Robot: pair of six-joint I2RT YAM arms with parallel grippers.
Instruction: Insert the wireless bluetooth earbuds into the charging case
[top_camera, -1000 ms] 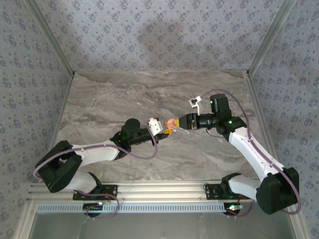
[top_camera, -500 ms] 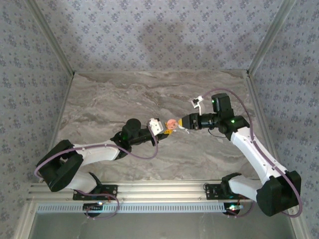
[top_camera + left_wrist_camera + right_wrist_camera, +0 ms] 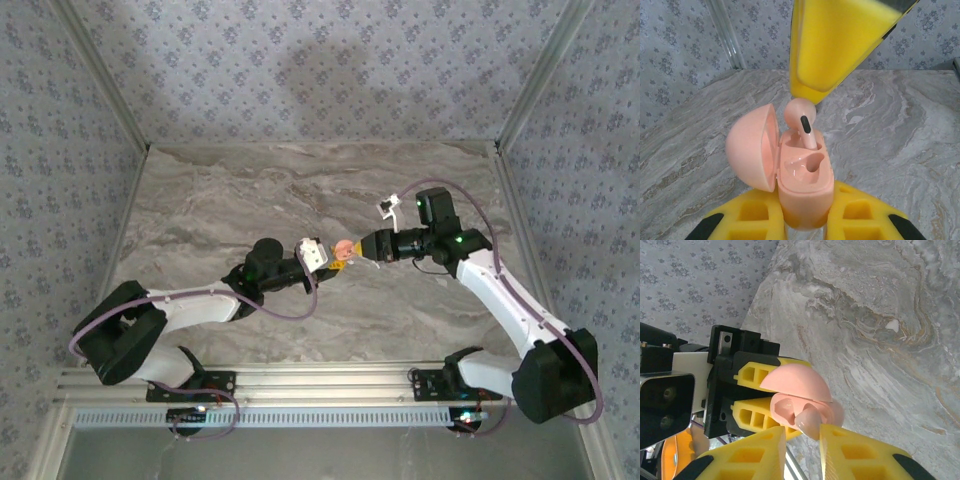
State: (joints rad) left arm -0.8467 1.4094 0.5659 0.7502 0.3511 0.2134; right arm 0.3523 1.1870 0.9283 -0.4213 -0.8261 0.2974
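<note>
My left gripper (image 3: 336, 262) (image 3: 805, 222) is shut on the base of the salmon-pink charging case (image 3: 344, 249) (image 3: 805, 185) (image 3: 795, 382), held above the table with its lid (image 3: 752, 147) swung open. One earbud (image 3: 801, 117) (image 3: 809, 422) stands with its stem in the far slot; the near slot (image 3: 807, 165) is empty. My right gripper (image 3: 363, 246) (image 3: 802, 431) has closed in on the earbud's head, the right finger touching it and only a sliver of gap at the other. Its finger (image 3: 840, 45) hangs just over the earbud.
Both arms meet over the middle of the marble table (image 3: 250, 200), walled by patterned panels at the back and sides. A small whitish speck (image 3: 892, 326) lies on the marble beyond the case; I cannot tell what it is.
My right gripper's jaws have narrowed from wide apart to close round the earbud's head. The left arm and case have stayed put.
</note>
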